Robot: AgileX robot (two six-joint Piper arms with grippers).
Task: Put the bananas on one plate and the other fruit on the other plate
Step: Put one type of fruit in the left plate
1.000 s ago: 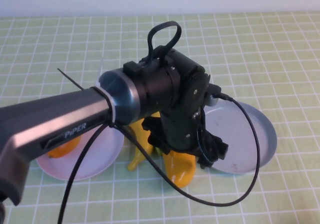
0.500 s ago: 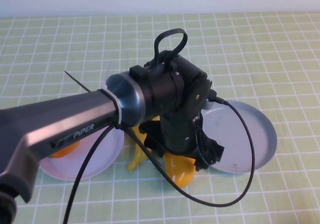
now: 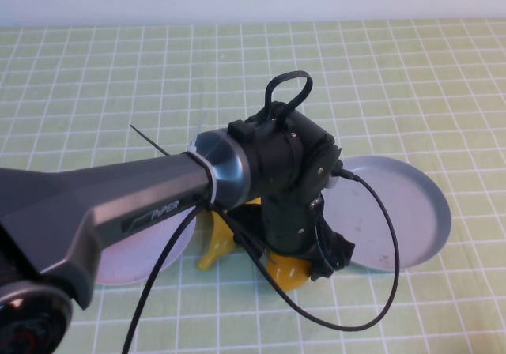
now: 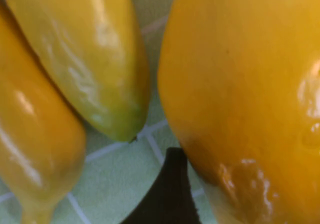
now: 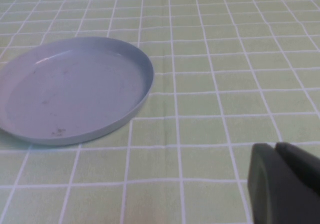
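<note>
My left gripper (image 3: 300,265) is down over a plump orange-yellow fruit (image 3: 286,273) that lies on the cloth between the two plates. The jaws are open and straddle it. In the left wrist view the fruit (image 4: 245,94) fills the right half of the frame, with one dark finger (image 4: 169,196) at its side. Two bananas (image 4: 95,59) (image 4: 35,134) lie right beside it; one banana end (image 3: 213,251) shows in the high view. The grey-blue plate (image 3: 407,212) (image 5: 75,91) is empty. The pink plate (image 3: 150,255) is mostly hidden by my arm, and so is the second fruit. My right gripper (image 5: 276,149) is shut and hangs well above bare cloth.
A green checked cloth (image 3: 411,69) covers the table. My left arm (image 3: 118,204) crosses the near left of the high view, and its black cable (image 3: 379,291) loops in front of the grey-blue plate.
My left arm has reached lower over the orange-yellow fruit. It now hides the fruit on the pink plate. The fruit under the gripper has stayed in place.
</note>
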